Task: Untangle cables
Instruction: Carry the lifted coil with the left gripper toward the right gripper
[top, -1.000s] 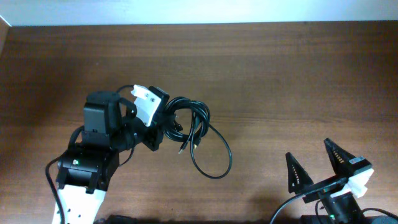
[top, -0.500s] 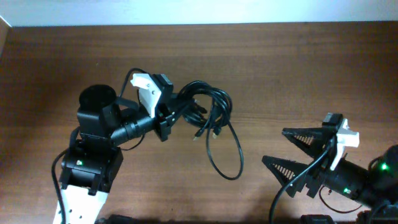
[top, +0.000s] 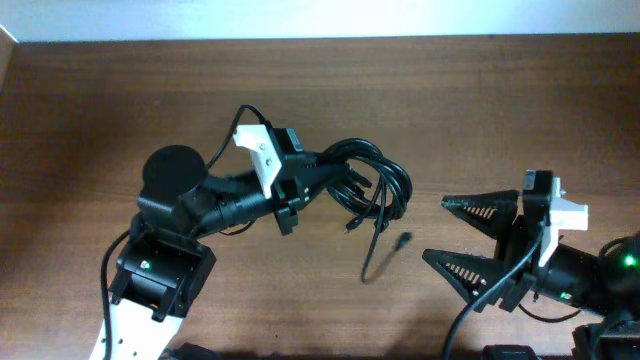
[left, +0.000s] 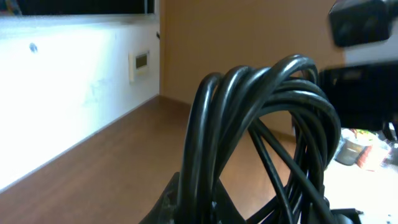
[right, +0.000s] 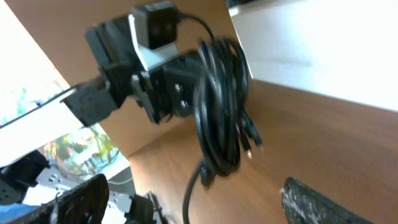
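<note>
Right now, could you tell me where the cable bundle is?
In the overhead view the cable bundle hangs centrally, gripped by the left tool, with the open right tool to its right.

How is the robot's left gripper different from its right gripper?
The left gripper is shut on the cables, while the right gripper is open wide and holds nothing. The left gripper is over the middle of the table, while the right gripper is near the right side, with its fingers pointing toward the cables. Both are black with a white part.
</note>
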